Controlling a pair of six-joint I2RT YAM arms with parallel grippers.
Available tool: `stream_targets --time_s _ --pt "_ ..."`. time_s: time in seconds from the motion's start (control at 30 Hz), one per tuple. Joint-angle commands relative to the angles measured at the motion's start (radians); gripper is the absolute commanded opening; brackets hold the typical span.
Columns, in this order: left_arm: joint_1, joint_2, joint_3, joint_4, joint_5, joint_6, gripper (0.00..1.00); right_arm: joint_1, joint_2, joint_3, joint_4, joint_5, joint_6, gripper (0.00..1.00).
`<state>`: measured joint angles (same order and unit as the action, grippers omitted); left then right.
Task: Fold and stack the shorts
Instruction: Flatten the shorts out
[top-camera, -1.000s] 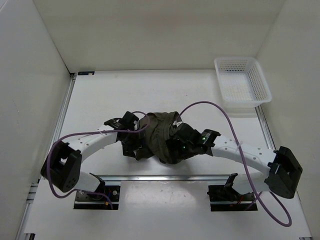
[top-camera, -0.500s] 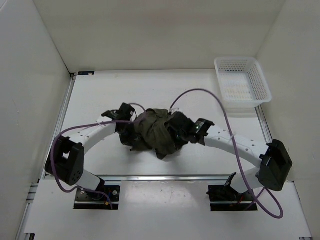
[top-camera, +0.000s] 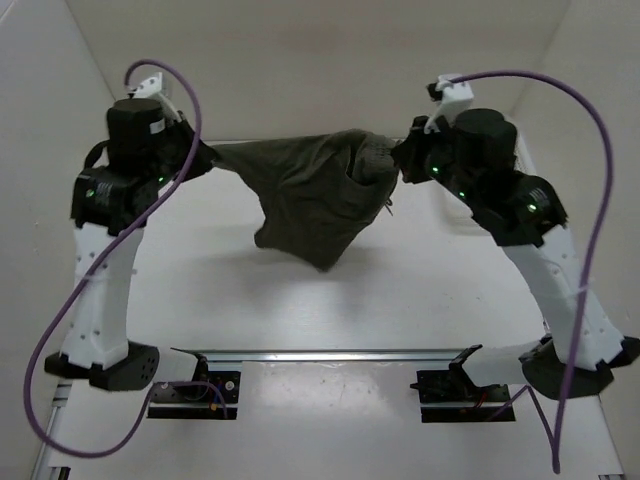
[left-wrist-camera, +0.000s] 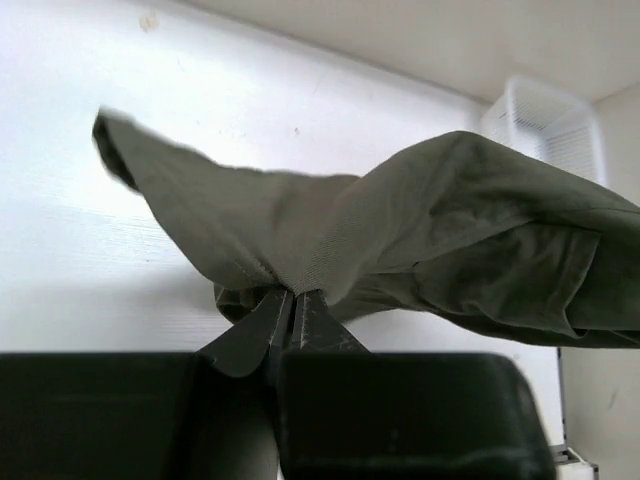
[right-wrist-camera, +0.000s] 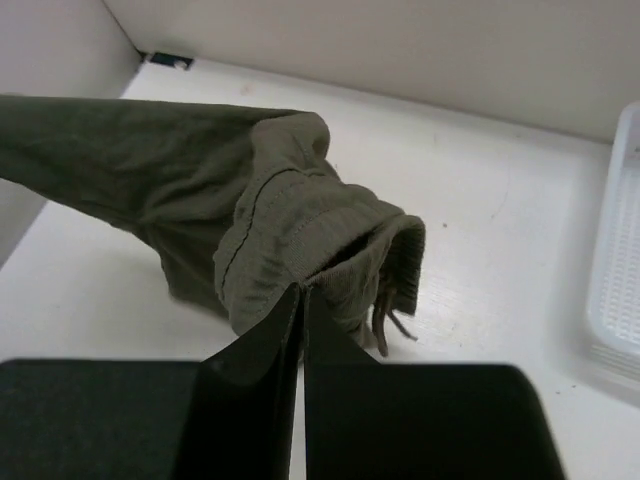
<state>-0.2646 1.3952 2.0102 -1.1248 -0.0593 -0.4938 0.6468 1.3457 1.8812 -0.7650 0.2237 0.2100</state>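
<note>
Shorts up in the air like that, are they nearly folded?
Not yet. Done: the left gripper and right gripper are each shut on an edge of the shorts. In hand: the shorts hang stretched between them above the table, bunched and creased. Left: laying them flat, folding and stacking. No neat fold shows yet.

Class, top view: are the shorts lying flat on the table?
No, the shorts hang stretched between the left gripper and the right gripper.
</note>
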Motion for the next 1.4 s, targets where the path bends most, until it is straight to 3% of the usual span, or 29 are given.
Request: stream_targets --time_s 0.0,0.1,0.23,0.47,0.5,0.53,0.57,0.6,0.7,0.73,0.8,0.83,0.93,0.97,1.0,1.03,1.07,1.17,1.27,1.37 --pt "0.004 -0.099 0.047 -0.113 -0.036 0.018 0.11 0.005 -0.104 0.038 -0.06 -0.015 -0.063 0.01" --pt "0.004 -0.119 0.087 -0.104 -0.027 0.018 0.11 0.005 -0.143 0.038 -0.06 0.014 -0.04 0.01" --pt "0.013 -0.027 0.168 -0.063 -0.06 0.078 0.11 -0.004 -0.132 0.026 -0.036 0.1 -0.04 0.01" --pt "0.085 0.328 0.297 0.114 -0.019 0.142 0.11 -0.116 0.035 -0.089 0.133 0.12 -0.054 0.01" --pt "0.085 0.429 0.352 0.123 -0.049 0.143 0.19 -0.127 0.084 -0.109 0.159 0.12 -0.054 0.01" --pt "0.094 0.482 0.387 0.123 -0.05 0.143 0.4 -0.14 0.111 -0.141 0.18 0.12 -0.054 0.01" --pt "0.094 0.537 0.43 0.105 -0.05 0.143 0.64 -0.141 0.172 -0.142 0.194 0.135 -0.031 0.17" --pt "0.103 0.639 0.547 0.015 -0.039 0.121 1.0 -0.15 0.197 -0.154 0.194 0.135 -0.031 0.55" --pt "0.103 0.658 0.613 -0.099 0.013 0.11 1.0 -0.141 0.201 -0.197 0.179 0.181 0.027 0.88" --pt "0.103 0.609 0.473 -0.069 0.003 0.11 1.0 -0.141 0.184 -0.255 0.179 0.19 0.049 0.99" --pt "0.091 0.48 0.263 0.006 0.003 0.11 1.0 -0.165 0.13 -0.31 0.179 0.181 0.104 0.99" --pt "0.091 0.343 0.049 0.043 0.044 0.098 0.99 -0.165 0.113 -0.339 0.179 0.181 0.12 0.99" --pt "0.065 0.118 -0.241 0.105 0.093 0.058 0.78 -0.193 0.034 -0.474 0.153 0.105 0.173 0.95" --pt "0.053 0.07 -0.421 0.115 0.12 0.019 0.73 -0.203 -0.012 -0.555 0.153 0.074 0.184 0.9" --pt "0.038 0.026 -0.512 0.131 0.137 -0.012 0.59 -0.203 -0.037 -0.597 0.153 0.045 0.195 0.89" --pt "-0.003 -0.017 -0.604 0.147 0.163 -0.041 0.55 -0.203 -0.058 -0.637 0.153 -0.001 0.222 0.88" --pt "-0.037 -0.097 -0.771 0.16 0.183 -0.113 0.55 -0.203 -0.098 -0.677 0.153 -0.026 0.233 0.88" --pt "-0.192 -0.207 -1.004 0.2 0.184 -0.279 0.61 -0.203 -0.175 -0.812 0.153 -0.069 0.281 0.88" --pt "-0.325 -0.237 -1.097 0.221 0.184 -0.391 0.77 -0.203 -0.212 -0.898 0.153 -0.099 0.295 0.88" --pt "-0.406 -0.219 -1.14 0.235 0.184 -0.434 0.84 -0.203 -0.221 -0.927 0.153 -0.118 0.304 0.88"
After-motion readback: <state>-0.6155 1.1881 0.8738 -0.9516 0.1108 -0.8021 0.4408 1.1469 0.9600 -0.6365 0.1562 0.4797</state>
